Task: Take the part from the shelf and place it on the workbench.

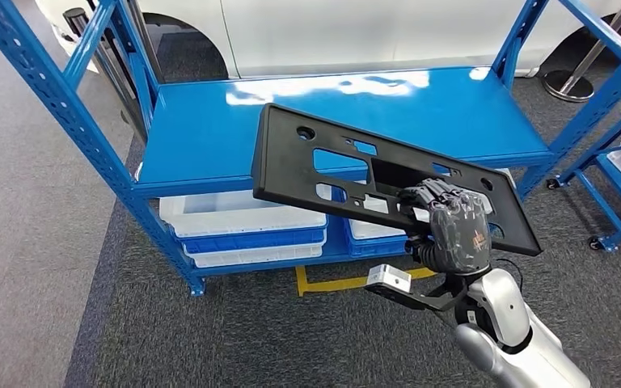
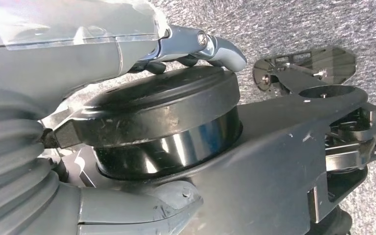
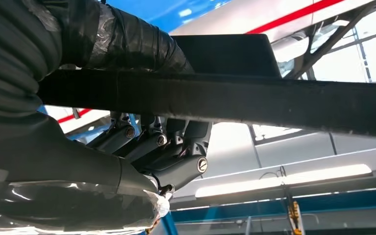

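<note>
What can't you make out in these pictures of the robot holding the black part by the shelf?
- Head view: the right hand grips the black part, which partly hides the white bins behind it.
- Head view: the workbench cannot be identified.
- Right wrist view: the part shows edge-on, so its holes are hidden.
- Left wrist view: the left hand hangs by the robot's own dark body; it is open.

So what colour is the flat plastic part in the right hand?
Black, clearest in the head view.

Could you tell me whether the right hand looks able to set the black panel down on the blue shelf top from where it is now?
Probably yes: the right hand grips the black panel in front of the bare blue shelf top and would first have to move it over.
</note>
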Robot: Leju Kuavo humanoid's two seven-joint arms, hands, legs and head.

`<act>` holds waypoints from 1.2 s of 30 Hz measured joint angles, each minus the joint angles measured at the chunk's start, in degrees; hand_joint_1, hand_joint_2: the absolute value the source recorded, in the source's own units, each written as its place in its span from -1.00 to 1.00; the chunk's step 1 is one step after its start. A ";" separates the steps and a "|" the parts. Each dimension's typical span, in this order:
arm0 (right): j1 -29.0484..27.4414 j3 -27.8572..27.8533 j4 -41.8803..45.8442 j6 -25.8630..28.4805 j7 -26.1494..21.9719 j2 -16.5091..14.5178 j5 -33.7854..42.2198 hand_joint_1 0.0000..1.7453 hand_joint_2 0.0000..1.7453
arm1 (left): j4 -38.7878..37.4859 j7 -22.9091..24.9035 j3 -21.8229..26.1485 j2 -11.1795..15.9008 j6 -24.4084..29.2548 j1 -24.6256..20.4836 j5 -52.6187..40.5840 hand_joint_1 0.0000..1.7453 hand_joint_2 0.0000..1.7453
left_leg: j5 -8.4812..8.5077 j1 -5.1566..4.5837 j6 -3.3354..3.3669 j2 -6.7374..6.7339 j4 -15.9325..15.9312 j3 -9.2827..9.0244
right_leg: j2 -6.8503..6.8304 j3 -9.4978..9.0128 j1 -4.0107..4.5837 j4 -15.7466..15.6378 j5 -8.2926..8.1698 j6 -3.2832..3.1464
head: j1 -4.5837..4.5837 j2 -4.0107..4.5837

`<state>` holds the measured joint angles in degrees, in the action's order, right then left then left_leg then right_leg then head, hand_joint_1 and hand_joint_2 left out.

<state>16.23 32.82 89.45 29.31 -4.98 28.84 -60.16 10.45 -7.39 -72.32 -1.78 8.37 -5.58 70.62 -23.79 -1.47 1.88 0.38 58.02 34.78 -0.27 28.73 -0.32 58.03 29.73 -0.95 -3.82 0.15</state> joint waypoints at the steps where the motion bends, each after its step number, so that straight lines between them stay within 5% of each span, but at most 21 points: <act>1: 0.06 0.02 0.00 -0.16 -0.06 -0.01 0.06 1.00 1.00 | 0.00 -0.01 0.01 0.08 -0.04 -0.01 0.00 -1.00 1.00 | -0.46 -0.08 -0.35 0.01 0.20 0.35 | -0.17 0.40 -0.23 -0.38 -0.68 -0.29 | -0.04 0.00; 3: 0.08 0.07 0.00 -0.32 -0.11 -0.03 0.19 1.00 1.00 | 0.00 -0.02 0.05 0.22 -0.17 -0.09 0.00 -1.00 1.00 | -4.31 -0.09 -1.08 0.01 3.04 1.43 | -0.59 1.66 -0.72 -1.02 -2.18 -0.86 | -0.10 0.00; 5: 0.05 0.07 0.01 -0.36 -0.12 -0.03 0.29 1.00 1.00 | 0.00 -0.02 0.14 0.30 -0.26 -0.22 0.00 -1.00 1.00 | -9.77 0.20 -1.83 -0.01 9.35 2.38 | -0.78 3.38 -0.64 -0.90 -3.48 -1.10 | -0.14 0.00; 6: 0.02 0.08 0.01 -0.36 -0.12 -0.03 0.31 1.00 1.00 | 0.00 -0.02 0.22 0.34 -0.26 -0.24 0.00 -1.00 1.00 | -11.04 0.31 -2.12 -0.02 12.50 2.43 | -0.83 4.34 -0.62 -0.71 -4.09 -1.05 | -0.15 0.00; 8: 0.00 0.08 0.01 -0.42 -0.12 -0.03 0.46 1.00 1.00 | 0.00 0.02 0.41 0.36 -0.20 -0.15 0.01 -1.00 1.00 | -9.36 0.50 -2.47 -0.02 15.01 1.07 | -0.88 6.37 -0.61 -0.13 -5.09 -0.85 | -0.14 0.00; 10: -0.01 0.07 0.01 -0.61 -0.14 -0.03 0.92 1.00 1.00 | 0.00 -0.04 0.62 0.34 -0.05 0.17 0.10 -1.00 1.00 | -5.77 0.74 -2.42 0.12 10.88 -2.65 | -0.76 8.26 -0.62 0.63 -5.89 -0.49 | -0.14 0.00; 11: 0.00 0.05 0.01 -0.79 -0.16 -0.03 1.23 1.00 1.00 | -0.01 -0.10 0.73 0.34 0.04 0.38 0.15 -1.00 1.00 | -5.43 0.79 -2.22 0.54 6.97 -5.36 | -0.59 9.02 -0.58 1.07 -6.31 -0.22 | -0.14 0.00; 13: 0.04 0.03 0.05 -1.29 -0.25 -0.04 1.73 1.00 1.00 | -0.02 -0.21 0.91 0.33 0.17 0.82 0.19 -1.00 1.00 | -7.36 0.71 -1.62 1.34 0.12 -9.40 | -0.20 10.00 -0.52 1.49 -7.28 0.39 | -0.12 0.00; 16: 0.02 0.03 0.17 -1.74 -0.40 -0.02 2.06 1.00 1.00 | -0.02 -0.24 0.96 0.20 0.25 1.14 0.29 -1.00 1.00 | -7.51 0.80 -0.37 0.77 -2.62 -9.83 | 0.45 10.72 -0.41 1.09 -8.72 1.22 | -0.10 0.00; 19: -0.14 -0.02 0.26 -1.89 -0.44 0.02 2.20 1.00 1.00 | -0.02 -0.24 1.00 0.11 0.41 1.07 0.35 -1.00 1.00 | -5.97 1.24 1.02 -0.94 -3.12 -8.85 | 0.59 13.31 -0.65 6.81 -4.41 2.02 | 0.03 0.00; 21: -0.34 -0.02 0.29 -1.97 -0.47 0.01 2.28 1.00 1.00 | -0.02 -0.24 1.02 0.12 0.45 1.07 0.36 -1.00 1.00 | -5.48 1.18 1.15 -2.05 -2.89 -7.95 | 0.52 15.79 -0.93 14.26 -0.50 2.59 | 0.05 0.00; 22: -0.47 -0.02 0.29 -2.01 -0.48 0.01 2.33 1.00 1.00 | -0.02 -0.24 1.04 0.12 0.46 1.07 0.36 -1.00 1.00 | -5.35 1.15 1.10 -2.58 -2.69 -7.60 | 0.45 16.04 -1.08 16.23 0.16 2.80 | 0.05 0.00; 24: -0.63 -0.05 0.31 -2.06 -0.49 0.02 2.46 1.00 1.00 | -0.02 -0.24 1.08 0.12 0.46 1.05 0.37 -1.00 1.00 | -5.38 1.23 0.85 -3.62 -2.16 -7.17 | -0.05 13.14 -1.39 13.48 -1.43 3.07 | 0.04 0.00; 27: -0.87 -0.29 0.57 -1.96 -0.47 0.12 2.56 1.00 1.00 | -0.05 -0.25 1.17 0.22 0.44 1.03 0.25 -1.00 1.00 | -6.02 0.99 -0.11 -4.83 -1.02 -6.88 | -2.95 7.08 -1.02 3.63 -3.75 2.88 | 0.09 0.00; 30: -4.72 -2.05 2.03 -0.16 -0.01 1.65 2.80 1.00 1.00 | -0.09 0.14 1.18 0.27 0.39 0.85 -1.37 -1.00 1.00 | -6.36 0.54 -0.64 -5.58 -0.51 -6.77 | -3.25 6.81 -0.56 2.38 -3.36 1.63 | 0.07 0.00; 32: -11.37 -5.83 4.53 3.21 0.33 4.11 3.43 1.00 1.00 | -0.09 0.93 0.96 0.22 0.43 0.49 -3.50 -1.00 1.00 | -7.53 0.72 -1.04 -4.39 0.49 -6.30 | -2.87 6.75 -0.69 2.17 -3.36 0.91 | 0.08 0.00; 36: -27.98 -19.51 11.03 8.71 -1.14 7.55 6.38 1.00 1.00 | -0.09 2.47 0.15 -0.07 1.12 -0.44 -6.03 -1.00 1.00 | -14.60 0.96 -1.50 -0.96 13.03 -1.49 | -1.51 6.72 -0.54 2.03 -3.37 -0.03 | 0.08 0.00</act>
<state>-11.74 13.31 100.49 38.01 -6.12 36.39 -53.77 10.36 -4.91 -72.17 -1.85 9.49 -6.02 64.59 -38.39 -0.51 0.37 -0.58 71.05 33.29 -1.77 35.45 -0.86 60.06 26.35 -0.98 -3.74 0.15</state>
